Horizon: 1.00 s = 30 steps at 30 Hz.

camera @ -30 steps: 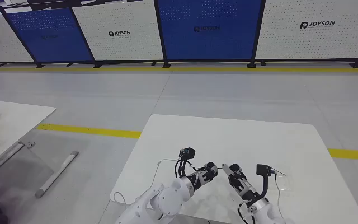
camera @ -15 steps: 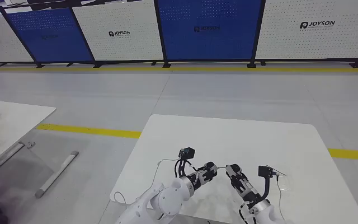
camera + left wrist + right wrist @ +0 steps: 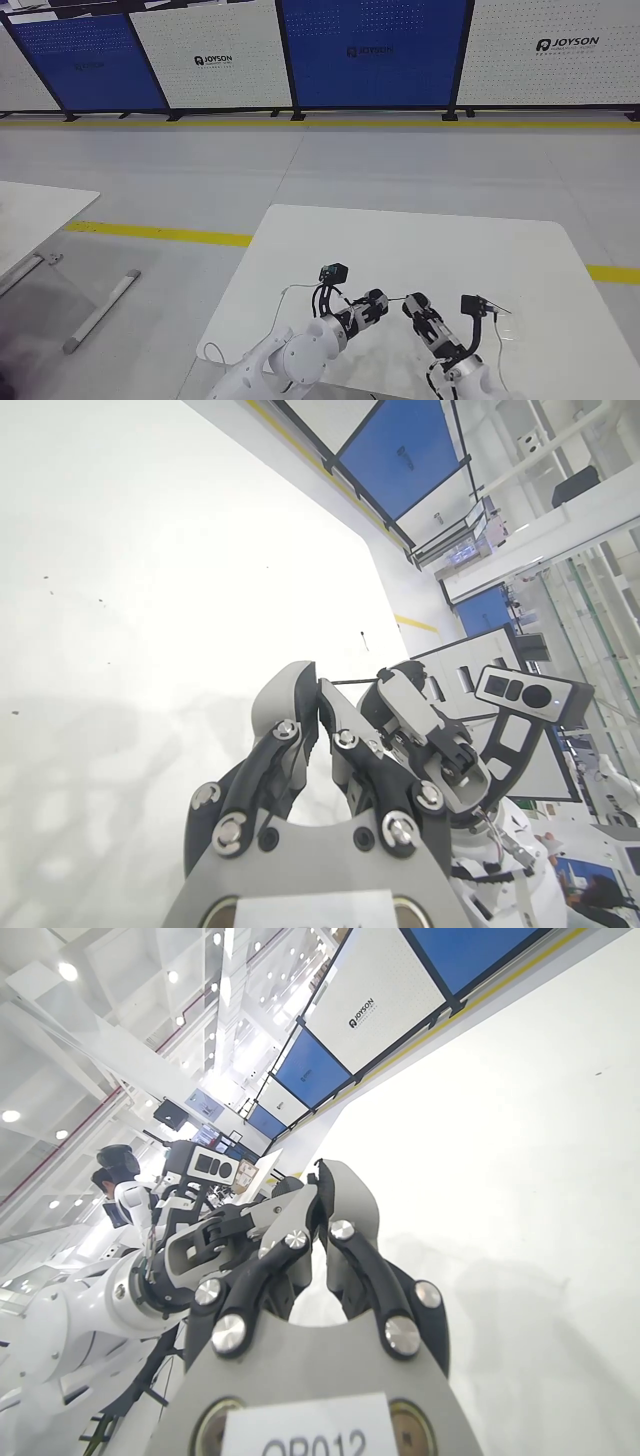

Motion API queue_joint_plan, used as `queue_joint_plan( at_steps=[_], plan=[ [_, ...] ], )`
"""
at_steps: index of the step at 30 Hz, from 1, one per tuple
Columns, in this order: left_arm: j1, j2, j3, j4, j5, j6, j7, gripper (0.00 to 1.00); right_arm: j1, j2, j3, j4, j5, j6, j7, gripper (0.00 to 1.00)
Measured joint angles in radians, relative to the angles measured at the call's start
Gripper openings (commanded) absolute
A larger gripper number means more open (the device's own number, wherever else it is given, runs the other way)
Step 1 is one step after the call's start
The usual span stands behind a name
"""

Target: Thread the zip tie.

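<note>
Gripping one thin black zip tie (image 3: 350, 682) over the white surface (image 3: 150, 525) with clenched left hand (image 3: 318, 691) and clenched right hand (image 3: 317, 1176), presumably to steer tail into head.

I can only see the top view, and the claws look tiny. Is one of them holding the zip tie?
Observer: Yes. The left wrist view shows the left gripper shut on the thin black zip tie.
Operator: Where does the rest go?
Observer: It runs straight across to the tips of the right gripper.
Operator: Is that one open?
Observer: No. The right wrist view shows it shut, with its two sides pressed together.
</note>
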<state>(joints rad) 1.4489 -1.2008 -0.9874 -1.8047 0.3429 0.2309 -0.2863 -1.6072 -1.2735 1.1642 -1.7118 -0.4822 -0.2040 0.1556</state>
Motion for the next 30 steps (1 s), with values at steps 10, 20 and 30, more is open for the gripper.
queue_joint_plan(
  at_steps=[10, 20, 30],
  plan=[
    [0.006, 0.002, -0.001, -0.006, 0.005, -0.005, 0.000, 0.00, 0.013, -0.001, -0.011, 0.007, 0.002, 0.013, 0.014, 0.00],
    [0.000, 0.002, 0.006, -0.003, 0.013, 0.009, -0.017, 0.42, 0.010, 0.000, -0.005, 0.008, 0.007, 0.016, 0.003, 0.00],
    [0.012, 0.004, -0.007, -0.011, 0.004, -0.001, 0.002, 0.29, 0.012, -0.001, -0.004, 0.008, 0.009, 0.042, 0.002, 0.00]
  ],
)
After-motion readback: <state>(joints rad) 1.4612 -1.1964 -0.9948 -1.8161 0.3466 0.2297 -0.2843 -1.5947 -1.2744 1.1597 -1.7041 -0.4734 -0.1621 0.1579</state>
